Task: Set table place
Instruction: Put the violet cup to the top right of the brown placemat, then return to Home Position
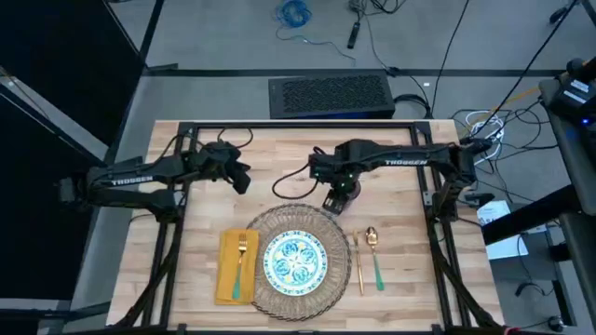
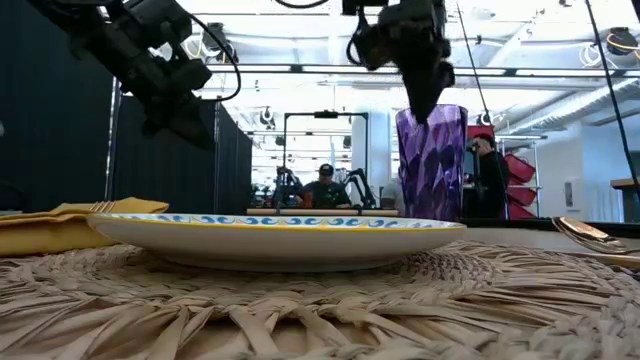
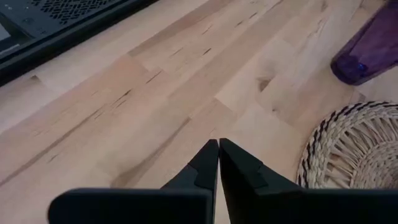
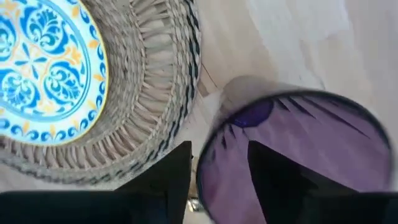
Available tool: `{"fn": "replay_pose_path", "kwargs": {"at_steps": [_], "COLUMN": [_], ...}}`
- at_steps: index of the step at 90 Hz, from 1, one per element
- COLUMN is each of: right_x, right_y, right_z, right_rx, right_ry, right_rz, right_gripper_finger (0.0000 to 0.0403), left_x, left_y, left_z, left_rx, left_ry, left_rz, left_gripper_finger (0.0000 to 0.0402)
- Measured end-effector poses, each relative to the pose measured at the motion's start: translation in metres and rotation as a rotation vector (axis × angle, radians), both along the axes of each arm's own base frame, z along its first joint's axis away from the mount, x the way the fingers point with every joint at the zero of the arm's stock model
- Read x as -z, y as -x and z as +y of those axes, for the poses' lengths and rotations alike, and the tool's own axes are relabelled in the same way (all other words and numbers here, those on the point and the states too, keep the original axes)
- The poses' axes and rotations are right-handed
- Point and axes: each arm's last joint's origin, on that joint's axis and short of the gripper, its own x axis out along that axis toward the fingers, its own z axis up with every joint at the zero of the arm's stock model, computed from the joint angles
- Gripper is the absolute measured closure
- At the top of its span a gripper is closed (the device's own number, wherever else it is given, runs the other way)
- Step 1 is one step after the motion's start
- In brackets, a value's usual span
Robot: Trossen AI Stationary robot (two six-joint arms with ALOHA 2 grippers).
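Note:
The purple cup [image 2: 432, 165] stands upright just past the far right edge of the round wicker mat [image 1: 296, 259]; the plate hides its base in the low view. My right gripper [image 4: 221, 155] comes down over the cup's rim, open by about a finger's width. One finger [image 4: 273, 177] is inside the cup and one [image 4: 168, 177] is outside. The white and teal plate [image 1: 294, 261] lies on the mat. The fork [image 1: 242, 265] lies on the yellow napkin [image 1: 228, 270] left of the mat, and the spoon [image 1: 374, 253] lies to its right. My left gripper [image 3: 218, 146] hangs shut above bare wood at the far left. My right gripper straddles the cup's wall at the rim [image 4: 206, 171] on the side toward the mat, fingers pointing down from above. The gap between the fingers is wider than the wall, and I cannot tell whether either finger touches it. The cup stays upright.
A thin gold utensil [image 1: 358, 265] lies between the mat and the spoon. The black metal frame [image 1: 298, 126] runs around the tabletop, with a dark box [image 1: 331, 95] behind the far edge. People sit in the room beyond the table [image 2: 322, 185]. Bare wood shows between the two arms.

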Motion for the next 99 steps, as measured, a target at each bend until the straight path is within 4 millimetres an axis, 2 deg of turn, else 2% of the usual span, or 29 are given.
{"fn": "replay_pose_path", "kwargs": {"at_steps": [20, 39, 48, 60, 80, 91, 99], "right_x": [-0.045, -0.088, -0.11, -0.143, -0.195, -0.202, -0.19], "right_y": [0.01, 0.022, 0.045, 0.086, 0.162, 0.192, 0.206], "right_z": [-0.002, 0.021, 0.033, 0.044, 0.054, 0.053, 0.05], "right_rx": [-0.085, -0.302, -0.381, -0.42, -0.448, -0.411, -0.368], "right_ry": [0.081, 0.119, 0.142, 0.161, 0.297, 0.36, 0.342], "right_rz": [-0.003, -0.178, -0.251, -0.394, -0.75, -0.896, -0.884], "right_gripper_finger": [0.0257, 0.0257, 0.0257, 0.0257, 0.0257, 0.0257, 0.0257], "left_x": [-0.001, -0.011, -0.023, -0.04, -0.059, -0.066, -0.069], "left_y": [-0.001, -0.009, -0.016, -0.022, -0.025, -0.021, -0.015], "left_z": [0.0, 0.001, 0.001, -0.001, -0.002, -0.002, -0.001], "left_rx": [0.015, 0.126, 0.202, 0.364, 0.43, 0.443, 0.425], "left_ry": [-0.017, -0.073, -0.116, -0.18, -0.307, -0.399, -0.471], "left_rz": [-0.001, -0.128, -0.261, -0.439, -0.609, -0.634, -0.61], "left_gripper_finger": [0.0401, 0.0401, 0.0401, 0.0401, 0.0401, 0.0401, 0.0401]}}
